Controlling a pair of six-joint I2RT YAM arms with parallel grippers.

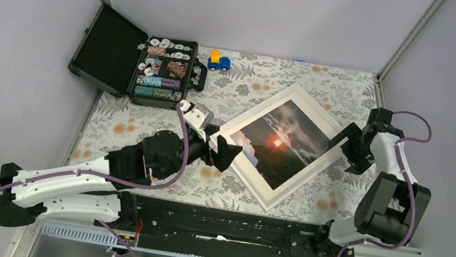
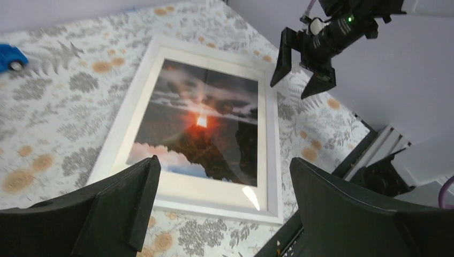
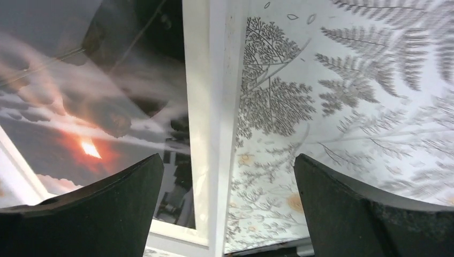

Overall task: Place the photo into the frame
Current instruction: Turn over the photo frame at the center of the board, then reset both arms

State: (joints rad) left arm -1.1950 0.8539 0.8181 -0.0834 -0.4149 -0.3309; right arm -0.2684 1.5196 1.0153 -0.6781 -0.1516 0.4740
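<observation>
Left of the bench's centre, the left gripper hangs wide open just beside the left-pointing corner of the large white rectangular picture frame. The frame lies flat and diamond-wise, with the glossy sunset-landscape photo inside it. At the frame's right corner the right gripper gapes equally wide. A nudge from either could, I judge, skid the frame over the floral cloth or unseat the print. An open black chip case fills the far left corner and a blue toy car sits by the far edge. Plain lilac walls enclose the bench.

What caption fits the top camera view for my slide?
Left gripper and right gripper, both open, flank the frame holding the sunset photo.
</observation>
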